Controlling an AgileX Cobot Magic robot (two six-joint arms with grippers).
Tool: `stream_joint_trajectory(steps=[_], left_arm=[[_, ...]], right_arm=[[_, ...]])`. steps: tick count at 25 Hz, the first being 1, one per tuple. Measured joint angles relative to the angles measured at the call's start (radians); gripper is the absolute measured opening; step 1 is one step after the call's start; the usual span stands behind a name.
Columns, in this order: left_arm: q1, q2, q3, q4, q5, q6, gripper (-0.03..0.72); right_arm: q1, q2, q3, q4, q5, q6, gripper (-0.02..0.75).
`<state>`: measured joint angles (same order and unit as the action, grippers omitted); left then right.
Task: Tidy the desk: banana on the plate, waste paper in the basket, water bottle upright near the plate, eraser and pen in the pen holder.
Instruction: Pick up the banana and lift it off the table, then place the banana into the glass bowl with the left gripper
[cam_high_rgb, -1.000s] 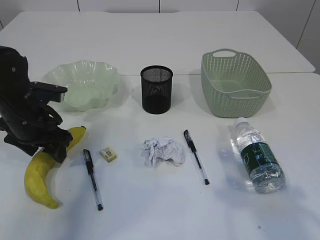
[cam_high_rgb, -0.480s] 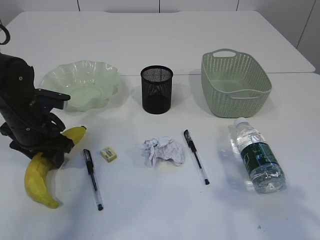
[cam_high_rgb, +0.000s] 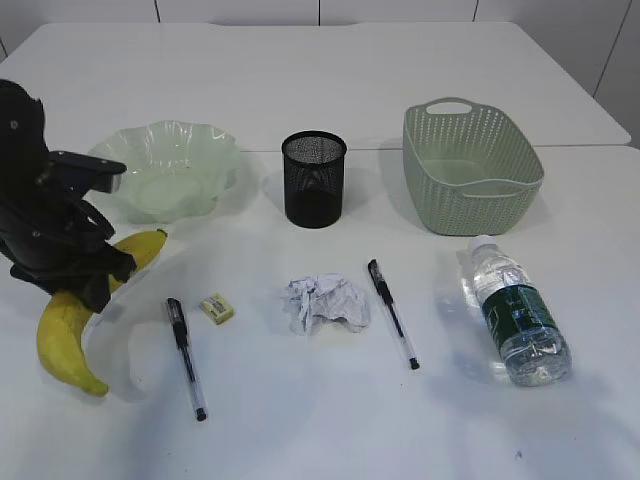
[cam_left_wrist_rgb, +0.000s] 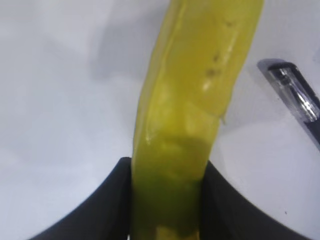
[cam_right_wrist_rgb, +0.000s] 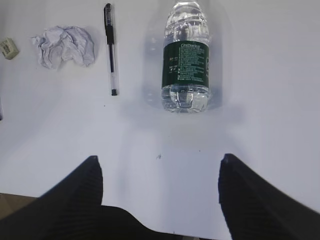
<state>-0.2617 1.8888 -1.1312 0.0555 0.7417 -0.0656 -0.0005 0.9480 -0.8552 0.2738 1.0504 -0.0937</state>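
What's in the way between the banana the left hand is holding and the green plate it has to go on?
Nothing visible. The left hand grips the banana just in front of the plate, with only bare table between them. The nearest pen and the eraser lie off to the right, clear of that path.

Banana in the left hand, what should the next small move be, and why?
Probably carry the banana up and over toward the plate. The left hand is shut on it, its shadow suggests it is off the table, and the plate sits just behind, with nothing in it.
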Motion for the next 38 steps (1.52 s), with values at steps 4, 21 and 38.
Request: stream_joint_trajectory(steps=[4, 21, 38], left_arm=[[-0.006, -0.078, -0.052, -0.007, 0.048, 0.000, 0.245], [0.059, 0.079, -0.581, -0.134, -0.068, -0.261, 0.245], [0.176, 0.469, -0.909, -0.428, -0.054, -0.276, 0.245]], right_arm=[[0.000, 0.000, 0.000, 0.000, 0.000, 0.000, 0.536], [0.000, 0.000, 0.000, 0.000, 0.001, 0.000, 0.536], [0.000, 0.000, 0.000, 0.000, 0.002, 0.000, 0.536]])
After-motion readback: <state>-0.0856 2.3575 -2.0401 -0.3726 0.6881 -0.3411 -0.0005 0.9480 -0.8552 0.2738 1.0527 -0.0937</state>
